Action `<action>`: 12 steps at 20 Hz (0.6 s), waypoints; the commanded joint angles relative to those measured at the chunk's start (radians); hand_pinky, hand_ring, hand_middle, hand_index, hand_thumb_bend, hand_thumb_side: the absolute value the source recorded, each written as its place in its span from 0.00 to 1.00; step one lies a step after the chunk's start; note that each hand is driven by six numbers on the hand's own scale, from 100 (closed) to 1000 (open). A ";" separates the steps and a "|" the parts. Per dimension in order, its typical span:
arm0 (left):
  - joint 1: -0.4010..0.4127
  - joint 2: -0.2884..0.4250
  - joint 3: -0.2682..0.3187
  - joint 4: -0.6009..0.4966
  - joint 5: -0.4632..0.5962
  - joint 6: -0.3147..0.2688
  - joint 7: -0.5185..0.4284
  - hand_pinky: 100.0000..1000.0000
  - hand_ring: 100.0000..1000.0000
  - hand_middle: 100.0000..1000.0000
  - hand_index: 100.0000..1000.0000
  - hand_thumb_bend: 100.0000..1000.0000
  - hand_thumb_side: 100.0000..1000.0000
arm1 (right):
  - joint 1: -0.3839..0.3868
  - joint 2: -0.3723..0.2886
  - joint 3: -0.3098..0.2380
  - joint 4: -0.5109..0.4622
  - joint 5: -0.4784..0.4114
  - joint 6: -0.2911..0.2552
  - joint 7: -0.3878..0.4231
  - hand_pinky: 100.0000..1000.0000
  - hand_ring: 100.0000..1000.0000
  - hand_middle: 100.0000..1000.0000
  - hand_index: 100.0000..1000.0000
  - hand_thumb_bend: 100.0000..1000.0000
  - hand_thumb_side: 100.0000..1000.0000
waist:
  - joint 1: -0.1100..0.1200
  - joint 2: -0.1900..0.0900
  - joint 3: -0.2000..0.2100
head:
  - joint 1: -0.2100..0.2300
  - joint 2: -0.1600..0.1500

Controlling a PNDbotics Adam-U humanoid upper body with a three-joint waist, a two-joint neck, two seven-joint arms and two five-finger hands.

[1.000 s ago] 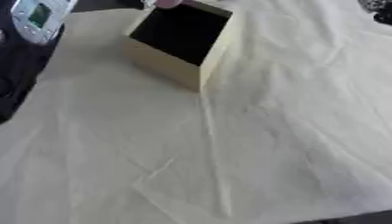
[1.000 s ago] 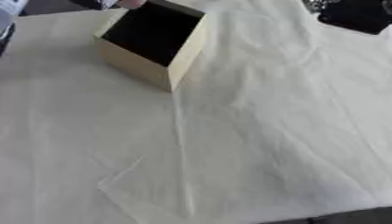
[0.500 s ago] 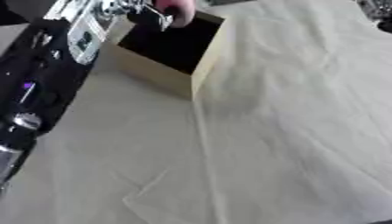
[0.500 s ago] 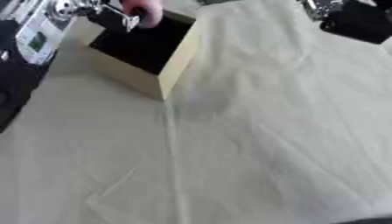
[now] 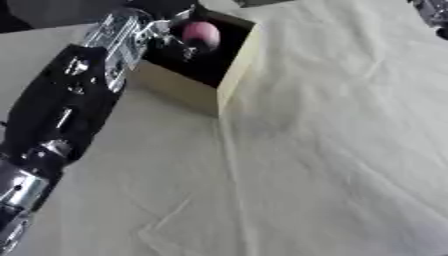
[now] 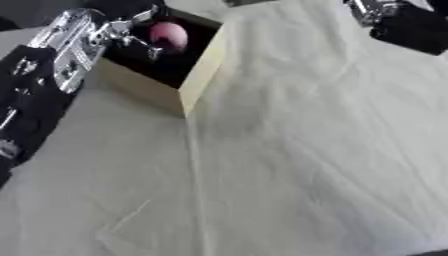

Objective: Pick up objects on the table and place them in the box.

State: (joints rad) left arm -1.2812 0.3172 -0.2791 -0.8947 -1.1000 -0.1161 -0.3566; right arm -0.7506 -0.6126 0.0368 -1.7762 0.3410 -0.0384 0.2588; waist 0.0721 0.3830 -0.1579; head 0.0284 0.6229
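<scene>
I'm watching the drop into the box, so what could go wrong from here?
1. The left hand has let go of the pink rounded object near the open cardboard box's far rim; released there, it might bounce out.
2. The wrist hangs close over the near wall, so pulling back could nudge the box across the wrinkled cream cloth.

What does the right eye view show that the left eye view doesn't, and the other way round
Only the right eye view shows much of the robot's right arm, a black and silver bulk at the upper right; I cannot tell how its hand is posed. Only the left eye view shows the left arm's lower, silver part near the bottom left corner. Both show the left hand reaching over the open box, a pink rounded object at its fingers above the dark inside, and the creased cream cloth covering the table.
</scene>
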 commanded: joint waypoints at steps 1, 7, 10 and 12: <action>-0.014 0.011 0.013 -0.007 -0.044 0.002 -0.024 0.63 0.76 0.77 0.84 0.51 0.35 | -0.009 -0.017 -0.016 -0.021 -0.005 0.004 -0.005 0.86 0.68 0.48 0.76 0.00 0.69 | -0.007 -0.026 0.002 | 0.002 0.001; -0.011 0.011 0.017 -0.016 -0.070 0.001 -0.036 0.63 0.76 0.77 0.84 0.51 0.35 | -0.009 -0.016 -0.016 -0.021 -0.004 0.005 -0.007 0.86 0.68 0.48 0.76 0.00 0.69 | -0.008 -0.028 0.004 | 0.002 0.003; -0.009 0.019 0.023 -0.038 -0.083 0.015 -0.025 0.71 0.85 0.83 0.89 0.68 0.47 | -0.008 -0.011 -0.017 -0.020 -0.003 0.005 -0.008 0.86 0.68 0.48 0.76 0.00 0.68 | -0.014 -0.036 0.010 | 0.006 0.010; -0.006 0.021 0.027 -0.054 -0.079 0.024 -0.019 0.70 0.84 0.83 0.89 0.63 0.46 | -0.006 -0.008 -0.017 -0.020 -0.002 0.004 -0.008 0.86 0.68 0.48 0.76 0.00 0.68 | -0.016 -0.040 0.012 | 0.008 0.012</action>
State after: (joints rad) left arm -1.2701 0.3176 -0.2658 -0.9216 -1.1742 -0.0998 -0.3796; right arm -0.7470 -0.6075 0.0358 -1.7762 0.3409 -0.0347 0.2547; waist 0.0624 0.3712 -0.1466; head 0.0331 0.6293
